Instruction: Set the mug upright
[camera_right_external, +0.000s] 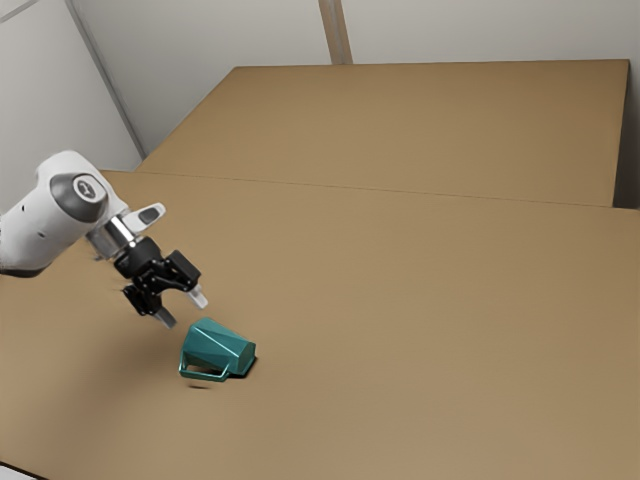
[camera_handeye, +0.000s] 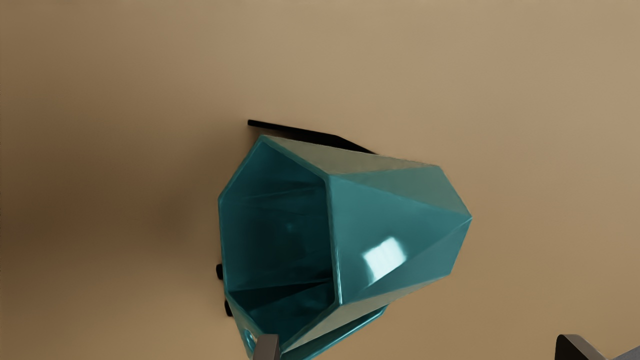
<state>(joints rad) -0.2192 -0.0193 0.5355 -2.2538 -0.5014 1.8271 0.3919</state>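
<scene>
Exterior view: I get moderate, even light, soft shadow lower left on the table. Wrist view: I see hard white glare on the mug's outer wall, dim interior.

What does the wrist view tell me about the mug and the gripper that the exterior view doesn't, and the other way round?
Wrist view adds: a look through the mouth into the mug, and a bright glare patch on its side.

Exterior view adds: the arm, the whole gripper above the mug on its mouth side, the handle's full loop, and the walls behind.

Both share: the mug lying on its side on the table, part of the handle, and the fingers standing apart.
</scene>
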